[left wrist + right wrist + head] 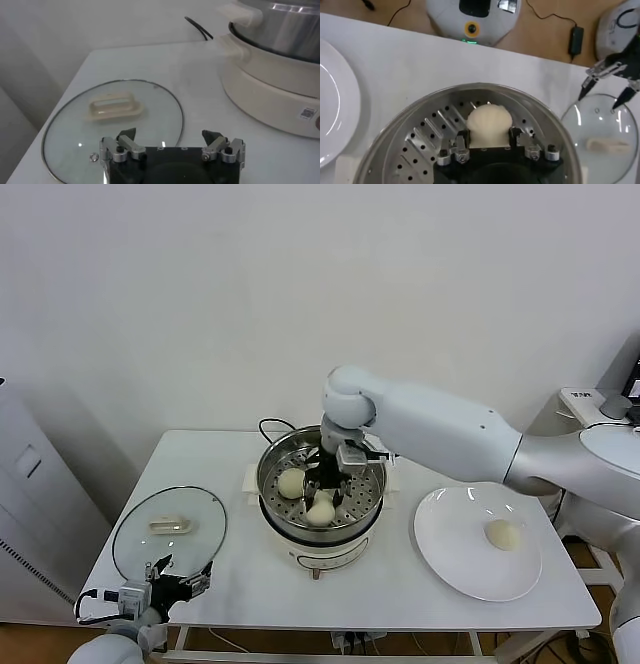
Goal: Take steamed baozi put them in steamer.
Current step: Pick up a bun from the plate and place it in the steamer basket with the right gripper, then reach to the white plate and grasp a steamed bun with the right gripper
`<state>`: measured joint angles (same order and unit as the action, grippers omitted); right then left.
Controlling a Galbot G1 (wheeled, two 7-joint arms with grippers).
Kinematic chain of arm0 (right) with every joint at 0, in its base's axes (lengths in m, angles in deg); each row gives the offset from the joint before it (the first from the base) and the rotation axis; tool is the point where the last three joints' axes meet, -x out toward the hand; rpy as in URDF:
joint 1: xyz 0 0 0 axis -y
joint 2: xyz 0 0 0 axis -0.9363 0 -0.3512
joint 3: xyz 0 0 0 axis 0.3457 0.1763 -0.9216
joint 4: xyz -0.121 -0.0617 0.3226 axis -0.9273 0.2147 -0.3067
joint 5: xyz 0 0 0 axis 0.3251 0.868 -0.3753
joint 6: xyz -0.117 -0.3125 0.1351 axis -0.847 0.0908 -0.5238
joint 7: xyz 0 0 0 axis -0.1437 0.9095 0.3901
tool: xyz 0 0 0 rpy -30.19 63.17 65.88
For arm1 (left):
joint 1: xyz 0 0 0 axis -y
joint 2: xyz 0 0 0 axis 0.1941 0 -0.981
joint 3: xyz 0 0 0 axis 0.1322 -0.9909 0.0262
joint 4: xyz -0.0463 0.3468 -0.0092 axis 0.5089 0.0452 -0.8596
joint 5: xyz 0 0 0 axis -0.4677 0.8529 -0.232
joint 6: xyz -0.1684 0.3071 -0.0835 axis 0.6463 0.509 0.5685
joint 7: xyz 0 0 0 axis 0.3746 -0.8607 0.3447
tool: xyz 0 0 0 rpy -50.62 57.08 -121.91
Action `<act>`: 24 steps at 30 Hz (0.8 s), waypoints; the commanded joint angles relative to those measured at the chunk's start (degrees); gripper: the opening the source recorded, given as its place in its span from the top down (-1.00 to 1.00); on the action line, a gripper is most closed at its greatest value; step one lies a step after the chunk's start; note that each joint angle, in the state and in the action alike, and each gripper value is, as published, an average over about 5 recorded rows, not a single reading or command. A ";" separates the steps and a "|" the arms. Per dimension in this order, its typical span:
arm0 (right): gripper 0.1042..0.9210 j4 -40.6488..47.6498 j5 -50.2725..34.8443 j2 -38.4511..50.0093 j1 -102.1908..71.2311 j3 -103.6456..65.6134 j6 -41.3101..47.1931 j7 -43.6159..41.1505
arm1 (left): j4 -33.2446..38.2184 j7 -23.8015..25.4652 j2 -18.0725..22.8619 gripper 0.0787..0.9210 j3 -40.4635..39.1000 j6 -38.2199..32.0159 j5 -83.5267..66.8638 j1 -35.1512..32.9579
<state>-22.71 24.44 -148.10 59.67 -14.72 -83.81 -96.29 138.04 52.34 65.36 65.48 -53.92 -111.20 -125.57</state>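
The steamer (272,464) stands mid-table on its white base. Two steamed baozi (290,482) (320,513) lie on its perforated floor. My right gripper (327,489) reaches down into the pot. In the right wrist view its fingers open on both sides of one baozi (489,122), which rests on the steamer (420,137) floor. Another baozi (503,534) lies on the white plate (450,529) at the right. My left gripper (182,581) waits open and empty at the table's front left, just before the glass lid (75,135).
The glass lid (170,529) with its white handle (115,107) lies flat left of the steamer (280,30). A black cord (270,424) runs behind the pot. The plate (335,115) sits close to the pot's right side.
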 commanded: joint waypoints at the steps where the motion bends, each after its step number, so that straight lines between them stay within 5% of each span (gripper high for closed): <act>1: -0.06 -0.26 4.01 -0.64 -3.21 -0.52 -1.10 0.56 | -0.12 0.03 0.01 -0.77 -0.07 -0.04 -0.02 0.09; 15: -0.70 2.87 5.21 1.12 -0.02 -5.59 0.39 0.73 | -0.05 0.04 -0.15 -0.77 0.34 -0.12 -0.31 0.06; 24: -0.76 11.52 -0.60 10.26 7.03 -8.60 8.88 -0.19 | 0.51 -0.07 -1.05 -0.77 0.81 0.05 -1.23 0.25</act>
<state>-16.86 27.27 -143.60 62.49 -20.60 -80.92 -95.96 138.46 52.31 64.54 66.24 -53.93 -112.19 -125.37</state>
